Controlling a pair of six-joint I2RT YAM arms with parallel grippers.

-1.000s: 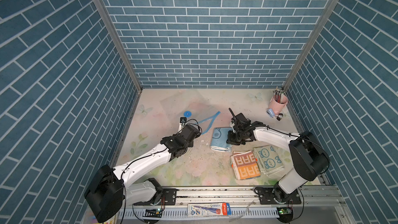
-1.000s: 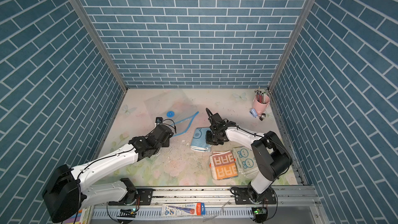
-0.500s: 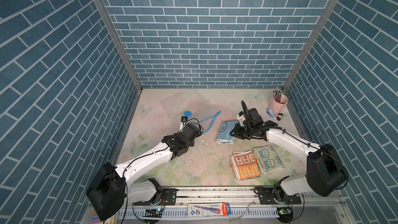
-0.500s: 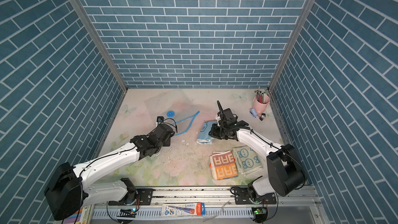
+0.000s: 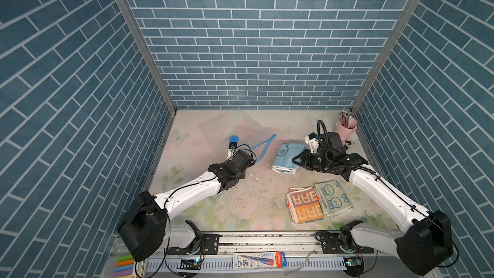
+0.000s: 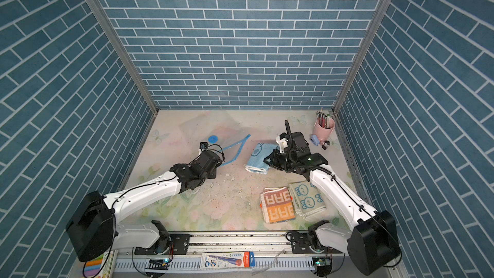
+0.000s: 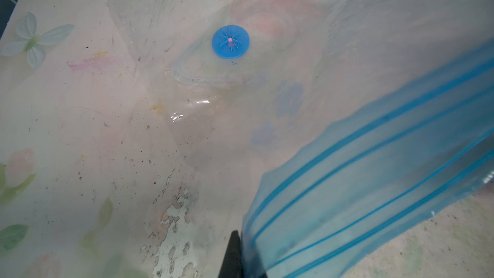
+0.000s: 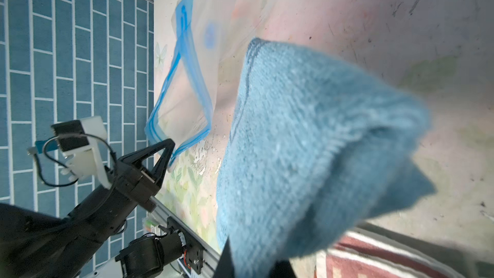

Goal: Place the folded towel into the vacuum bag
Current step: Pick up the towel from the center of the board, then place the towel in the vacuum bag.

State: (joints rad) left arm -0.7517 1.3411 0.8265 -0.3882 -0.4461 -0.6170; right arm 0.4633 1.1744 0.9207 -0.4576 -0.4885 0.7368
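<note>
Nearest to you, on the front rail point(image 5: 267, 237), lies a flat packaged item point(image 5: 260, 260). Just behind the rail, on the flowered table point(image 5: 213, 209), you see two folded towels side by side and touching. One is an orange towel point(image 5: 304, 207) with white letters, the other a pale green towel point(image 5: 333, 199) with little animal faces. Both lie free; no gripper is on them.

Further in, your right gripper point(image 5: 297, 160) has its jaws pressed on one edge of the folded blue towel point(image 5: 287, 157), with only the thickness of the cloth between them. In the right wrist view the towel sags away from the jaws. Whether its far end touches the table, I cannot tell. The towel is outside the vacuum bag point(image 5: 227, 129), near its mouth but apart from it.

Your left gripper point(image 8: 170, 156) has its jaws almost fully closed, and they pinch the blue zip strip point(image 7: 374, 183) of the bag. The pinched lip is lifted, so the mouth stands open in a triangle shape toward the towel. The rest of the bag lies flat on the table behind it, toward the back wall. Its round blue valve point(image 7: 230, 41) faces up.

In the far right corner stands a pink cup point(image 5: 345, 129) with pens, and a small blue object point(image 6: 314, 139) is just beside it.
</note>
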